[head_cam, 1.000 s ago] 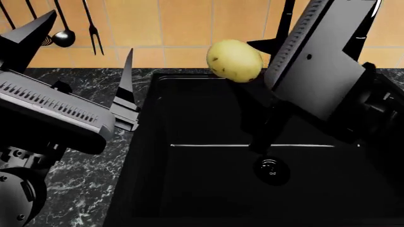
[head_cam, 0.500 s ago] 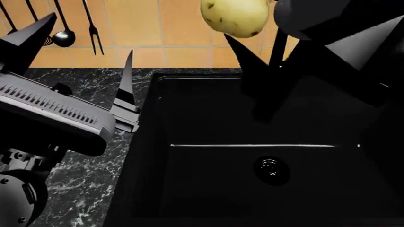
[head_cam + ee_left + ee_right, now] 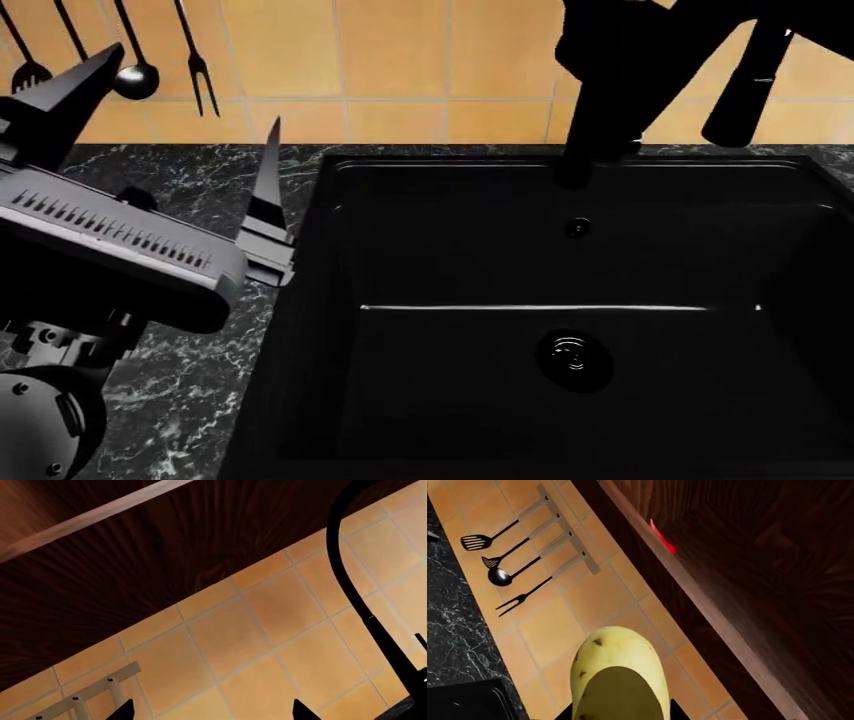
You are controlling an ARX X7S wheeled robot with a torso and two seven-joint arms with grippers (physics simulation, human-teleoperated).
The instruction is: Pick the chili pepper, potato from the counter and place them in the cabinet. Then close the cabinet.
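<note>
So the right hand has gone way up with the potato (image 3: 617,672): a second ago it hung over the sink at the back rim, half a second ago it was at the top edge of the head view, and now both are out of that view entirely, only the dark arm showing top right. With the arm gone, the sink (image 3: 561,300) is uncovered. The left hand (image 3: 167,95) drifted down a touch.

Our head view looks steeply down over the matte black sink basin (image 3: 574,320); both wrist views tilt upward, sharing the orange tiled wall (image 3: 267,645) and dark wooden cabinet (image 3: 760,555).
</note>
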